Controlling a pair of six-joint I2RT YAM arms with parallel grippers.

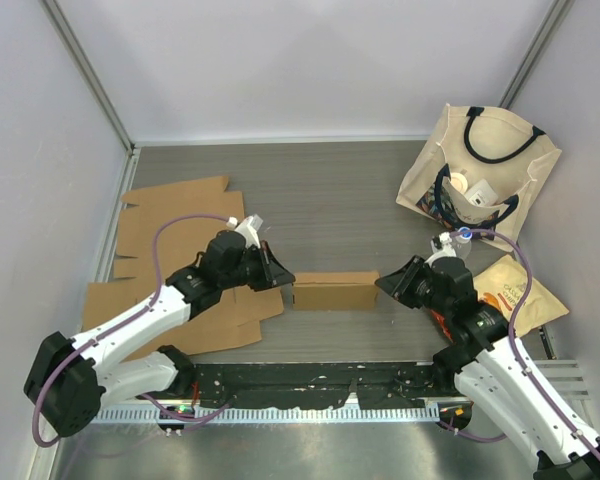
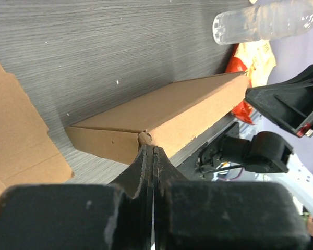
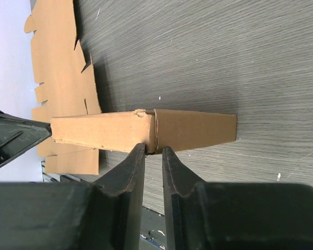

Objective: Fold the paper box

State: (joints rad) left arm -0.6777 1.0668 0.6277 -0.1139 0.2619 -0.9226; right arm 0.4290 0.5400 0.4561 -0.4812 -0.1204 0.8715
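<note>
Grey wood-grain table (image 1: 330, 190) carried the paper box (image 1: 335, 291), closed, standing on its long narrow side near the front edge between both arms. It looked light and thin-walled, stiff along creases but easily dented, so its short ends seemed the safest hold. The left gripper (image 2: 152, 148) was pressed together, tips against one corner; the right gripper (image 3: 155, 151) showed a slit at the other, any pinch unclear. Tucked flaps and underside were hidden.

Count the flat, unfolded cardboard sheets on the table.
1: one large notched sheet, just left of the box. More may lie hidden beneath it.
</note>
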